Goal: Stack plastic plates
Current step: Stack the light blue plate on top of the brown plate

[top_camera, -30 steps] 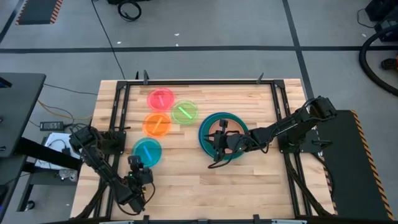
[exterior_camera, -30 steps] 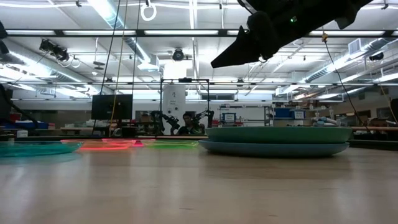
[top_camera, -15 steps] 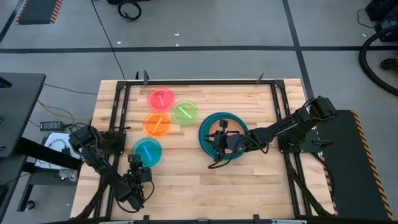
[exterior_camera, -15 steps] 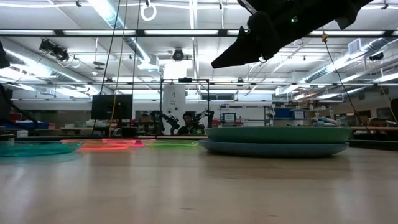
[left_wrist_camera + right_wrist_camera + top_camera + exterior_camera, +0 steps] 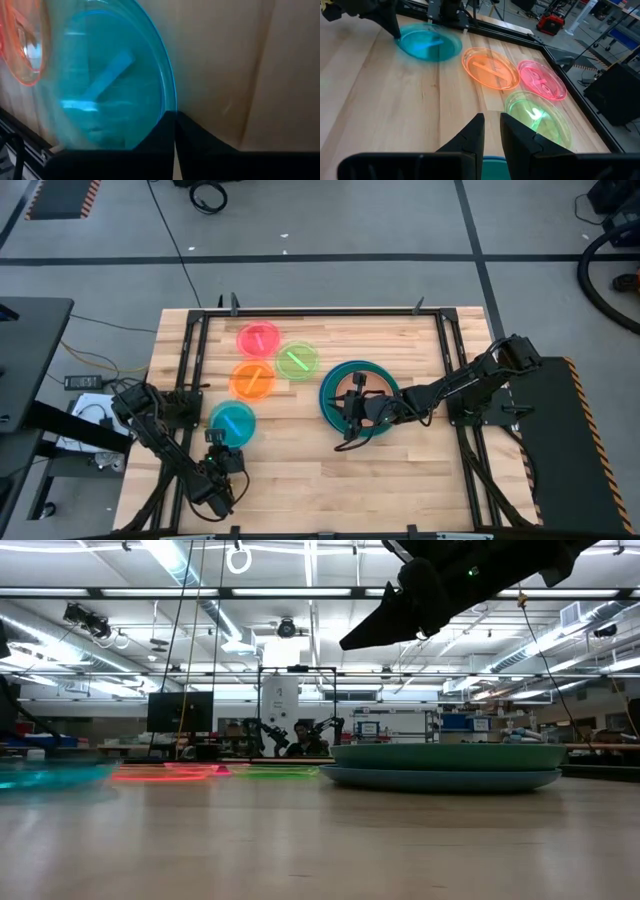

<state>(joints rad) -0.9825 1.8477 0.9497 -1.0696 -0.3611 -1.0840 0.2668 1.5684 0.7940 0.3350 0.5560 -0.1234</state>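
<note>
Your stack of big teal plates sits right of the desk's middle, with the right pincer hovering above it, fingers slightly apart and holding nothing, and four small plates lie toward the left edge: pink, green, orange, and the cyan plate nearest the front. The left pincer is pressed together on the cyan plate's front rim, so that plate lies just beyond its fingers and the stack well off to its right. You're working on bare wood in an open workshop.
</note>
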